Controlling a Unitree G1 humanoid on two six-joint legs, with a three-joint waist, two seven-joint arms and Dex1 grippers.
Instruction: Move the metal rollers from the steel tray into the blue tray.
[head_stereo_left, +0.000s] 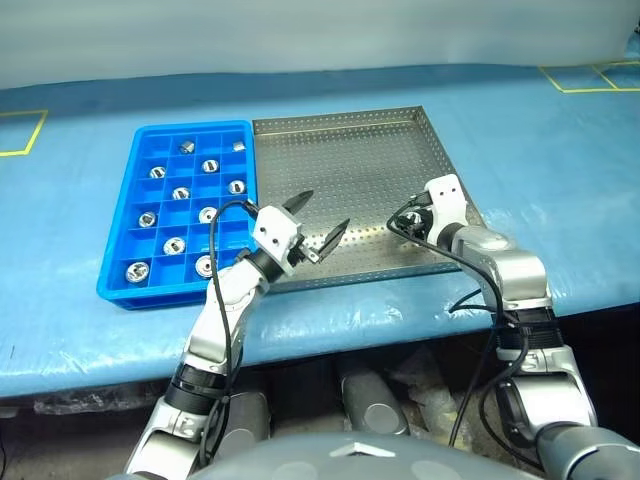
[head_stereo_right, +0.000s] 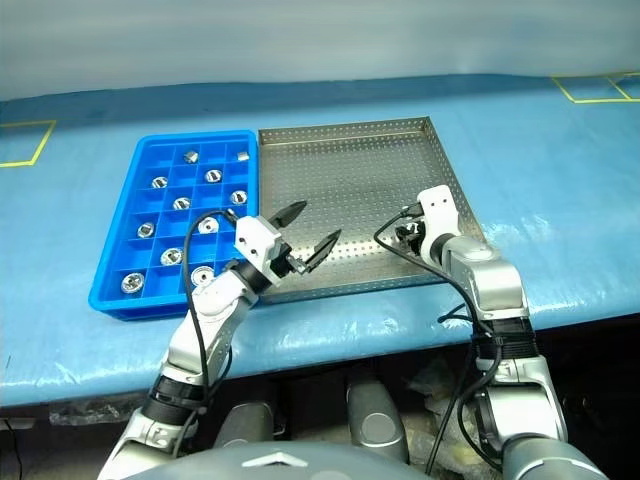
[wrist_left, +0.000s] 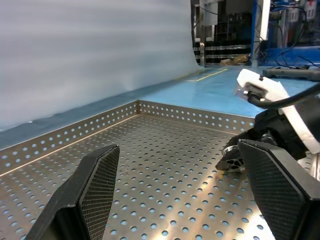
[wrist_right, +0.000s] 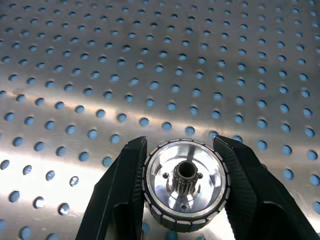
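Your right claw (wrist_right: 183, 187) is clamped on one of the metal rollers (wrist_right: 185, 184) — a shiny flanged disc with a ribbed rim and a small toothed hub round a hollow centre — low over the steel tray (head_stereo_left: 350, 150), near that perforated tray's right rim. Your left claw (head_stereo_left: 322, 222) hangs spread wide, its textured black fingers (wrist_left: 90, 192) empty, above the tray's near edge. More rollers sit singly in the blue tray (head_stereo_left: 150, 132), a plastic grid on the blue-covered counter (head_stereo_left: 560, 170).

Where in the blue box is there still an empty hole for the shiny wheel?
In the bright blue plastic grid tray, the column of squares along its outer edge, farthest from the grey perforated steel tray, looks about half bare. The other columns also hold small silver metal rollers, with empty squares between them.
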